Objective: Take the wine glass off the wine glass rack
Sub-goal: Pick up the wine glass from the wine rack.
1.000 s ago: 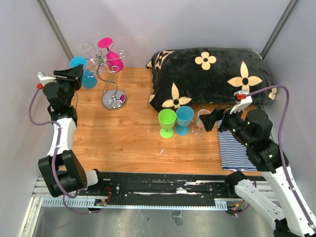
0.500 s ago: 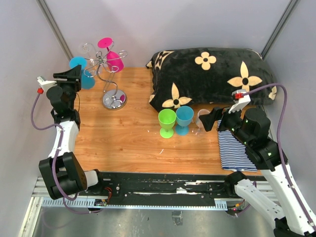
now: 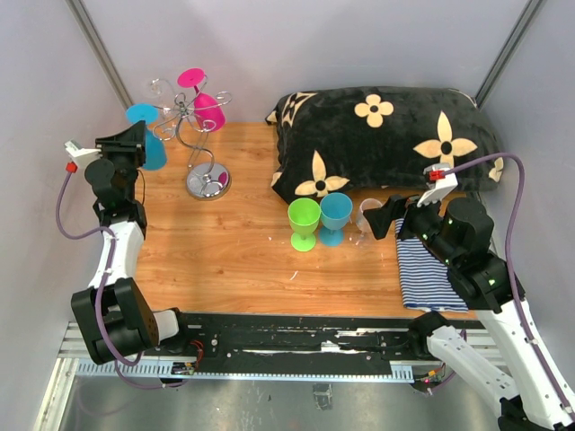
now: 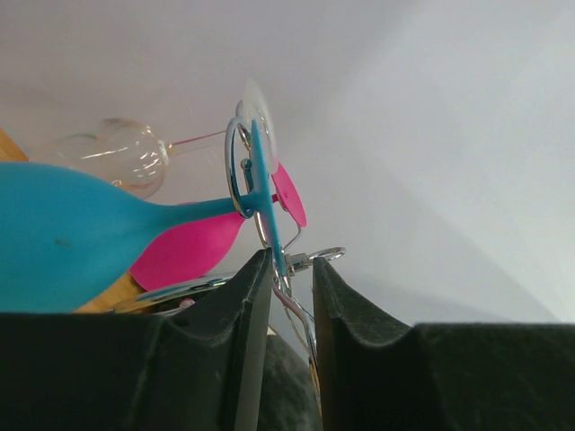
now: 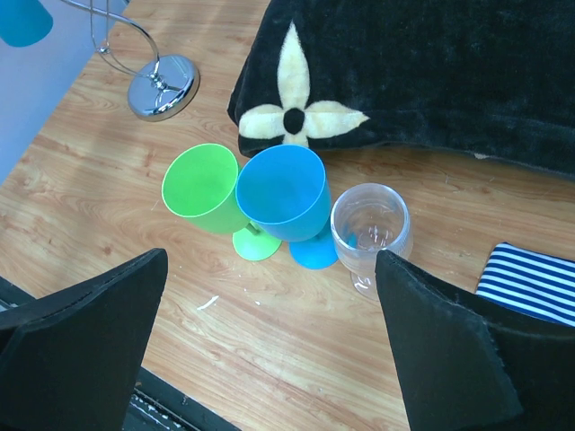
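Observation:
The wine glass rack (image 3: 208,183) stands at the back left, with a blue wine glass (image 3: 151,151), a pink one (image 3: 208,109) and a clear one (image 3: 162,90) hanging from its hooks. My left gripper (image 3: 133,136) is raised beside the blue glass. In the left wrist view the blue bowl (image 4: 63,233) lies left, and its foot, seen edge-on, dips with a rack wire (image 4: 238,166) between the narrowly open jaws (image 4: 289,265). A gap shows beside the foot. My right gripper (image 5: 269,269) hangs wide open and empty over the table.
A green glass (image 3: 304,215), a blue glass (image 3: 336,211) and a clear glass (image 3: 368,215) stand upright mid-table, just ahead of the right gripper. A black flowered pillow (image 3: 386,135) fills the back right. A striped cloth (image 3: 427,269) lies under the right arm.
The left gripper's jaws have narrowed and it has shifted slightly left by the blue glass, which swung a little with it. The right arm has barely moved.

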Controlling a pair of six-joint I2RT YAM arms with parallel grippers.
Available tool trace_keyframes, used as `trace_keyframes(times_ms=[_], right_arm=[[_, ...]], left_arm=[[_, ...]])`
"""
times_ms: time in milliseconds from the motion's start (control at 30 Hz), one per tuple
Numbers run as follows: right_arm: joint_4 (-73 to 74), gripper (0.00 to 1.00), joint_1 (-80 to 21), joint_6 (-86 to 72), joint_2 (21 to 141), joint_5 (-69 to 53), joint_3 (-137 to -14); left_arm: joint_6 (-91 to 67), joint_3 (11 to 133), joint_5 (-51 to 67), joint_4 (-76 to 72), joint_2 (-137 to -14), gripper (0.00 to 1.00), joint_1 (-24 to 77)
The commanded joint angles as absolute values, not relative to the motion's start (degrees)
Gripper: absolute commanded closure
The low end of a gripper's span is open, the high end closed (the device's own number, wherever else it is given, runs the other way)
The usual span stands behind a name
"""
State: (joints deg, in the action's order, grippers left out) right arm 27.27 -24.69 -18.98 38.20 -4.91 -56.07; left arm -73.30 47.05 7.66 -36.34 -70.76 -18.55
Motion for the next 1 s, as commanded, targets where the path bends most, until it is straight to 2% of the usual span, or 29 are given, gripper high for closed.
trace_keyframes(times_ms=[0, 100, 433, 567, 600, 700, 800, 967], right_arm=[[27.0, 0.01, -23.6, -18.6, 38.5, -4.4, -57.6], [26.9, 0.01, -23.6, -18.6, 38.6, -4.4, -57.7], [26.1, 0.01, -23.6, -18.6, 39.2, -4.7, -57.5], [25.8, 0.01, -23.6, -18.6, 39.6, -5.2, -57.5], [25.8, 0.01, -23.7, -18.5, 39.7, -5.3, -57.5], [25.7, 0.01, -23.7, -18.3, 39.8, -5.4, -57.5], [25.6, 0.01, -23.7, -17.3, 39.7, -5.4, -57.3], [23.8, 0.01, -23.6, -15.2, 40.9, -4.1, -57.4]], left_arm=[[-72.9, 47.1, 6.2, -36.5, -69.3, 0.72, -18.3], [-73.1, 47.1, 5.4, -35.4, -68.7, 0.82, -18.3], [-76.6, 48.1, 2.7, -34.4, -67.0, 0.93, -18.3], [-76.9, 48.3, 2.7, -33.5, -66.7, 0.93, -18.3], [-76.7, 48.1, 2.6, -32.8, -66.4, 0.89, -18.3], [-76.0, 47.0, 2.4, -32.6, -64.9, 0.63, -18.3], [-74.5, 46.5, 2.9, -33.7, -63.6, 0.52, -18.3], [-71.0, 46.1, 2.1, -31.3, -61.0, 0.42, -18.3]])
